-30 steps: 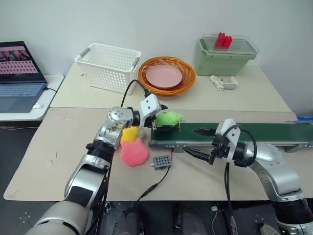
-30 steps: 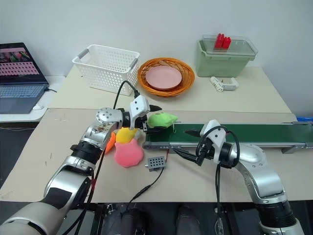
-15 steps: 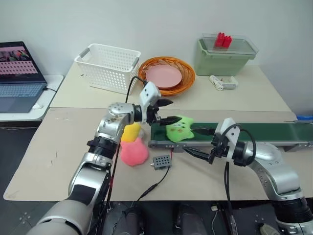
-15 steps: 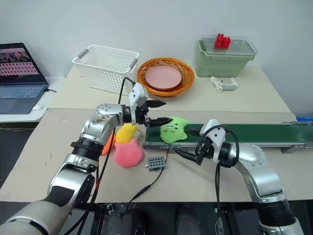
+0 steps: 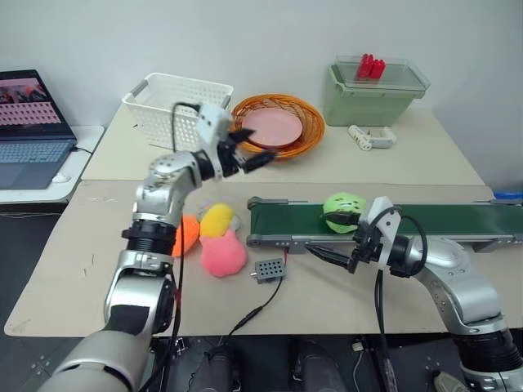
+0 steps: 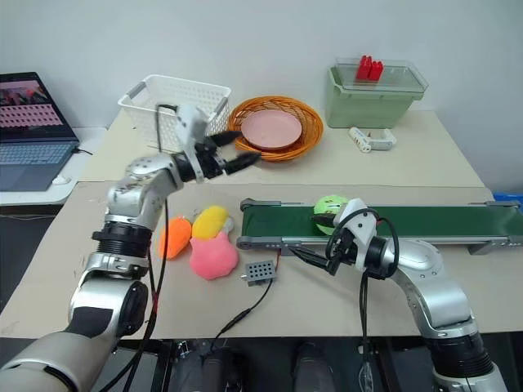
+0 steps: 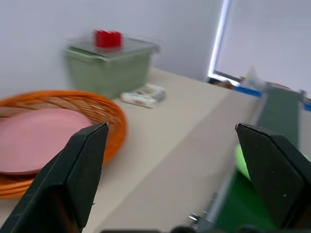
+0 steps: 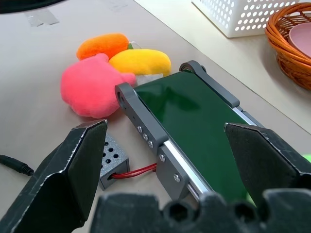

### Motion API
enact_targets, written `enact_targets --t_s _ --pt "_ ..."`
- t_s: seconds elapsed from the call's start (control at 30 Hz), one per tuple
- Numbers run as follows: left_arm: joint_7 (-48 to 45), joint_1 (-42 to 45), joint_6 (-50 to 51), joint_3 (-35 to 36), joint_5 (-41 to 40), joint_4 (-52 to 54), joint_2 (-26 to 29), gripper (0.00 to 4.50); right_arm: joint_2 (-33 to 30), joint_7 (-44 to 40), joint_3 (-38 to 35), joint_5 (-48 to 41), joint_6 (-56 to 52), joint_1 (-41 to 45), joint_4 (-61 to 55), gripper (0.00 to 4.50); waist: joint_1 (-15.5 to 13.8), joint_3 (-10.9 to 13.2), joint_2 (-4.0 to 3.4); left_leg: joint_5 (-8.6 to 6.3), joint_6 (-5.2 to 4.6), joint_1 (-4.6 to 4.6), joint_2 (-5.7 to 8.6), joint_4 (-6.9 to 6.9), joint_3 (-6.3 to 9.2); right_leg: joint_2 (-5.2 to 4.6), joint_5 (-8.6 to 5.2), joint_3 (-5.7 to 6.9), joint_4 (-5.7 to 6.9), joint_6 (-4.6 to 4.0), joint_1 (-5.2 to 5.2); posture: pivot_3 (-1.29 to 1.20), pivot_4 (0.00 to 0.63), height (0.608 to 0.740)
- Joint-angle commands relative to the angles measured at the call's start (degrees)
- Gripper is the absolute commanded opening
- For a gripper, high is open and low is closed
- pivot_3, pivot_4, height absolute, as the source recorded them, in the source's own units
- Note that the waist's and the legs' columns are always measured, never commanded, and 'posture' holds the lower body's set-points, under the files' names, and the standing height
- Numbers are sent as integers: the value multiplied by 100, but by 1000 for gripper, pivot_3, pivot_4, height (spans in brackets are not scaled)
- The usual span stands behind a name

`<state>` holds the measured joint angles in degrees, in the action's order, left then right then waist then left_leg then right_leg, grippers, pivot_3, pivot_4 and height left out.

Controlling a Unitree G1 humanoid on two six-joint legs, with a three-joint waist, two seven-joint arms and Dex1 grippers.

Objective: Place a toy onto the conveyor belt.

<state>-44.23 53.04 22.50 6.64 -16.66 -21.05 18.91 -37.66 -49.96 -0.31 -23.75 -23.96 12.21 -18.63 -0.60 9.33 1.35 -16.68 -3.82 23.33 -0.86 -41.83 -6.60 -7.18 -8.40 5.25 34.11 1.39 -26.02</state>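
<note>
The lime-green toy lies on the conveyor belt. The left gripper, jaws spread and empty, is raised toward the orange basket. The right gripper, jaws spread, hovers beside the belt's near edge.

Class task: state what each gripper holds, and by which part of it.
Nothing is held. The left gripper and right gripper are open and empty; the toy lies free on the conveyor belt.

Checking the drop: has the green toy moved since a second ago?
Yes. The toy has travelled rightward along the conveyor belt, away from its left-end roller.
</note>
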Motion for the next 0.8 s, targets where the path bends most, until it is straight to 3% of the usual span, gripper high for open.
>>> enact_targets --t_s 0.03,0.17,0.33,0.47,0.6,0.8 --pt "844 -235 124 635 -93 720 286 4461 -88 72 -151 -25 -39 48 -234 4500 9 0 0 0 1 0 0 0 0 0 0 0 0 0 1 0 150 740" --pt "1964 -828 551 1500 -208 1532 556 4461 144 568 -250 143 27 162 -134 4500 29 0 0 3 6 -6 -5 1 -1 0 0 -3 4 0 1 0 150 740" --pt "2606 -1743 719 2058 -174 1992 812 4461 513 1378 -496 365 45 374 126 4500 18 -1 -2 6 12 -15 -3 1 -3 0 0 -5 7 0 8 0 150 740" --pt "3163 -2959 579 3105 -318 2192 734 4461 837 2527 -851 902 166 695 1102 4500 26 -2 -2 6 15 -15 -5 2 -6 1 1 -5 4 -1 11 0 150 740" --pt "3259 -3739 257 3367 -468 2201 473 4461 987 2781 -969 1028 440 778 1557 4500 31 -2 -2 9 22 -14 -3 15 -6 1 -2 -3 3 -2 5 0 150 740" --pt "3238 -4138 -58 3398 -504 2020 400 4461 1091 2781 -960 1076 578 779 1713 4500 17 -2 -3 16 34 -17 -5 14 -4 2 -3 4 5 -9 8 0 150 740"
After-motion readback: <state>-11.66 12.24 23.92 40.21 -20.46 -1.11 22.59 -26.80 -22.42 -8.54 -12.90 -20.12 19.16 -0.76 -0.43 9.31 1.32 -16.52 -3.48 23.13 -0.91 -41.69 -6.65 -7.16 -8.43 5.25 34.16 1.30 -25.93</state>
